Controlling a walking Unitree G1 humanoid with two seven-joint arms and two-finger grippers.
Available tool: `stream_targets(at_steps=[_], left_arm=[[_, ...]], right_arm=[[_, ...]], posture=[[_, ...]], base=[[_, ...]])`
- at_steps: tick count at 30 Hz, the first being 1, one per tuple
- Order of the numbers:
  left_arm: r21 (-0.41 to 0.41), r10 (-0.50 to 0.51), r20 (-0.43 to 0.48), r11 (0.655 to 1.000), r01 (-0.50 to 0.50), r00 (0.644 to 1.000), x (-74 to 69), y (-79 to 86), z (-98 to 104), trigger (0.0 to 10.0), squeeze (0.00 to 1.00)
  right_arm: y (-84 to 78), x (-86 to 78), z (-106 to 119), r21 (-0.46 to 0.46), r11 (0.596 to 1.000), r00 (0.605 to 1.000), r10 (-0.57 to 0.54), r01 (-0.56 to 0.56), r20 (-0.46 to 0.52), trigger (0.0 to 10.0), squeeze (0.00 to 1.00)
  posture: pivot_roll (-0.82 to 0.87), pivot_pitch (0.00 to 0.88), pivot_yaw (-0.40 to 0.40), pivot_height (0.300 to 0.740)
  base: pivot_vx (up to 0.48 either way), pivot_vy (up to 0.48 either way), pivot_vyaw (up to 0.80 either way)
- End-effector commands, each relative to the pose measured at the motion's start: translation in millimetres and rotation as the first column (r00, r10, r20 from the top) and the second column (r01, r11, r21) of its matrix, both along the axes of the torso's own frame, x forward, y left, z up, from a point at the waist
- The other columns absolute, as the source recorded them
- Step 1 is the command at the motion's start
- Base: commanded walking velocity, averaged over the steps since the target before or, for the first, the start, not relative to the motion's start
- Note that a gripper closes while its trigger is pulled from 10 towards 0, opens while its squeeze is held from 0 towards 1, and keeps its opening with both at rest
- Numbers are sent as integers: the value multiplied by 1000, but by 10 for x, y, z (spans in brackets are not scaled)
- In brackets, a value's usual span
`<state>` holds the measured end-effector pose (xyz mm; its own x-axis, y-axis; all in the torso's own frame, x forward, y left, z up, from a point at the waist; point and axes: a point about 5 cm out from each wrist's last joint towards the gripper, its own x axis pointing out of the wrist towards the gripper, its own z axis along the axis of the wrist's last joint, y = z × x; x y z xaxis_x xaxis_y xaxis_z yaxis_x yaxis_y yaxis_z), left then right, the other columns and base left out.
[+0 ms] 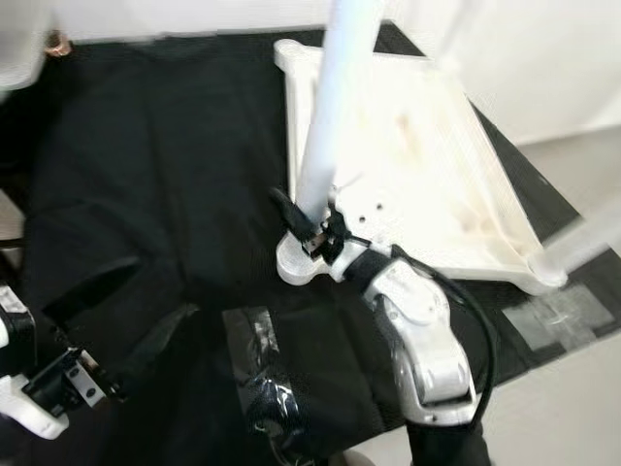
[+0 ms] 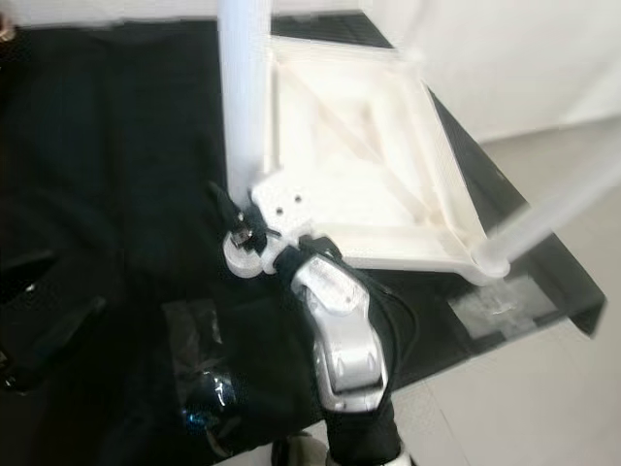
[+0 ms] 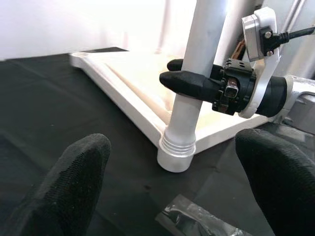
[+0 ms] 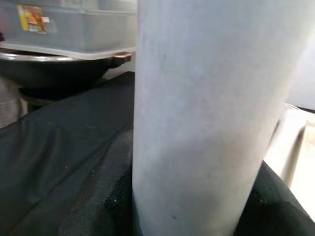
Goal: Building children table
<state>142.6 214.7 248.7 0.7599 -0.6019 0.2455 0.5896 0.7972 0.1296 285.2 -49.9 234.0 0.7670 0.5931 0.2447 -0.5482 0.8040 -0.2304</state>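
One white tabletop (image 1: 427, 165) lies upside down on a black cloth (image 1: 146, 165), and at least two white legs rise from its corners: the near leg (image 1: 335, 107) stands in the corner socket closest to the robot, and a second leg (image 1: 582, 243) leans up from the corner on the right side. A third pale leg at the far corner is too washed out to be sure of.

Two grippers are in view. The right gripper (image 1: 310, 233) is clenched around the near leg low on its shaft, just above the ribbed collar (image 3: 176, 145) where the leg meets the socket; one black finger (image 3: 189, 83) wraps the front of the shaft and the other passes behind it. In the right wrist view the shaft sits flush between the fingers, with black cloth beyond it and a dark pan (image 4: 54, 69) under a clear plastic box (image 4: 64, 24) further off.

The left gripper (image 1: 116, 320) hovers apart from the tabletop, with its fingers (image 3: 74, 187) spread wide and holding nothing; the near leg and its socket lie ahead of them, between the two fingertips in line of sight but not touching.

Open cloth stretches to the left of the left fingers. Crumpled clear plastic (image 1: 262, 388) lies on the cloth between the two arms. Past the right fingers the cloth ends near the tabletop's right side, where one strip of clear tape (image 1: 558, 316) lies on the black cloth near its edge, with the pale floor (image 1: 572, 408) beyond
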Motion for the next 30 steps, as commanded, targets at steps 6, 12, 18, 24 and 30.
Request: stream_targets(at_steps=[6,12,18,24,30], left_arm=[[6,-24,-15,1000,24,1000,5,-29,-29,10000,0],[10,-20,-17,1000,20,1000,-13,-31,-29,10000,0],[7,-20,-21,1000,20,1000,-27,-47,-32,10000,0],[0,-19,-28,1000,19,999,-57,-75,-42,10000,0],[-2,-9,-39,1000,9,999,-105,-83,-46,10000,0]], right_arm=[[157,1,-490,-138,990,958,-23,-17,-287,7059,0],[111,172,-121,-27,998,976,52,-59,-212,10000,1000],[52,283,161,-31,968,964,243,-247,-108,10000,1000],[-164,357,370,-254,795,830,553,-550,-67,10000,0],[-337,607,656,-303,675,727,680,-673,-97,10000,0]], posture=[[177,295,-138,740],[180,305,-143,740],[179,318,-151,740],[189,331,-159,740],[198,347,-168,740]], base=[[0,0,0],[0,0,0],[0,0,0],[0,0,0],[0,0,0]])
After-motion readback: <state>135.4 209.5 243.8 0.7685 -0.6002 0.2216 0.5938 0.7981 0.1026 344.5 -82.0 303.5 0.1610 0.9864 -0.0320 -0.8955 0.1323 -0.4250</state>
